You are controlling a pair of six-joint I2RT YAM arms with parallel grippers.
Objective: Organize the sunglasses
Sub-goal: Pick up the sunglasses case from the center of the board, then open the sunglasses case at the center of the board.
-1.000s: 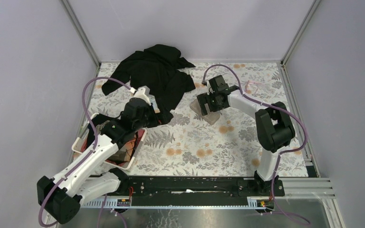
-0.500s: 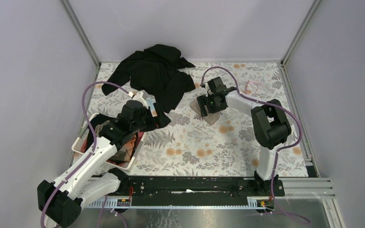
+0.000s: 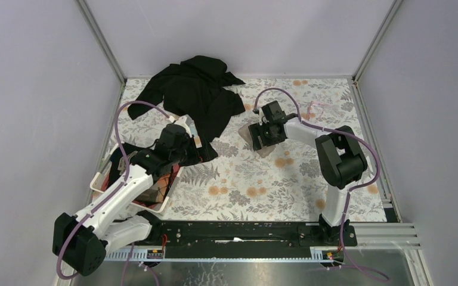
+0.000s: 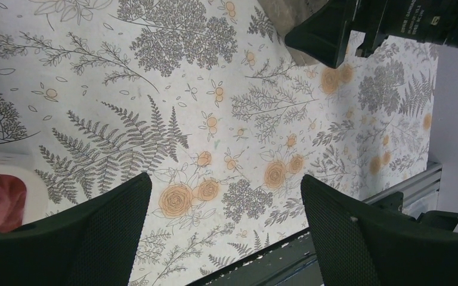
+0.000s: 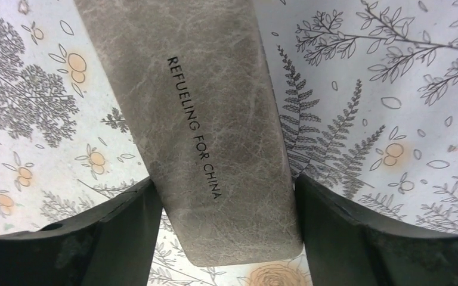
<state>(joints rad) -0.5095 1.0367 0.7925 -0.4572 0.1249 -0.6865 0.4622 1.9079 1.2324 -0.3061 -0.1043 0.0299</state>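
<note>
While right gripper (image 5: 226, 182) straddles grey-brown case (image 5: 203, 89), jaws wide by both sides, grip unclear, left gripper (image 4: 225, 179) gapes empty, floral tablecloth (image 4: 95, 71) beneath.

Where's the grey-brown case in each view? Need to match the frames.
Top external: the case lies on the table right of centre, under the right tool.
Left wrist: only a corner shows at the top edge, beside that tool.
Right wrist: it fills the centre, between the tool's fingers.
Shared landmark: the floral tablecloth.
</note>
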